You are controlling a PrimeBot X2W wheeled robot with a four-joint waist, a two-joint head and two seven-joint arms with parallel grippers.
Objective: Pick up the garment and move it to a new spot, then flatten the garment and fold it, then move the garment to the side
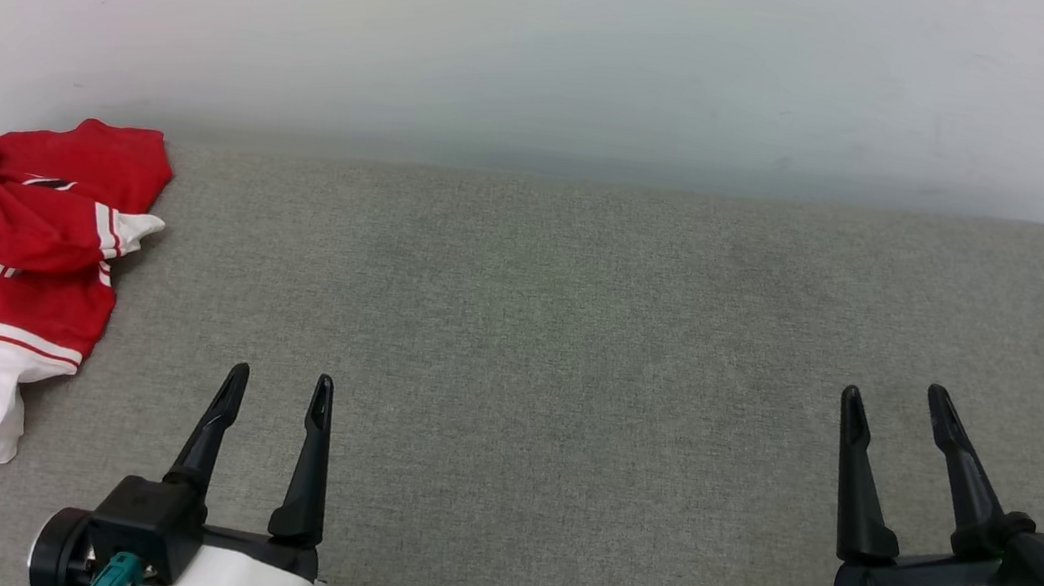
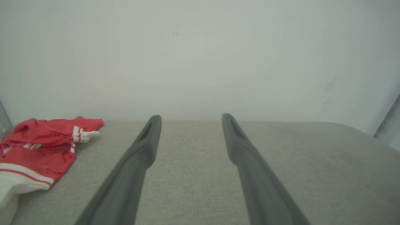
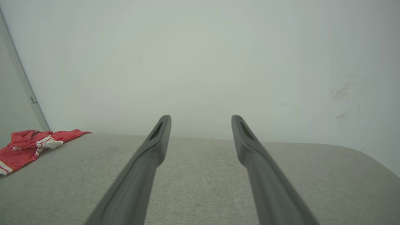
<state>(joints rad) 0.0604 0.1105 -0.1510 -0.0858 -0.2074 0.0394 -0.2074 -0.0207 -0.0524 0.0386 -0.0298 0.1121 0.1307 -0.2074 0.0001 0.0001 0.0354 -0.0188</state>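
Both grippers are nearest to the camera and both hold nothing. The left gripper (image 1: 282,374) has its two dark fingers spread wide above the grey cushion (image 1: 514,353), and the right gripper (image 1: 894,392) stands the same way, well apart from it on the other side. The garment (image 1: 35,239) lies crumpled at the far left of the cushion, close to the white wall (image 1: 556,35), with one white sleeve (image 1: 0,391) pointing toward the robot. I judge the picking up is not yet begun. The risk is in the first grasp. The cloth is bunched in several layers, so the fingers may catch only the loose sleeve and the rest will hang twisted, or they may pinch the cushion fabric together with it. The garment is also near the left edge, so a push instead of a pinch could slide it off. For the right arm the reach looks long.
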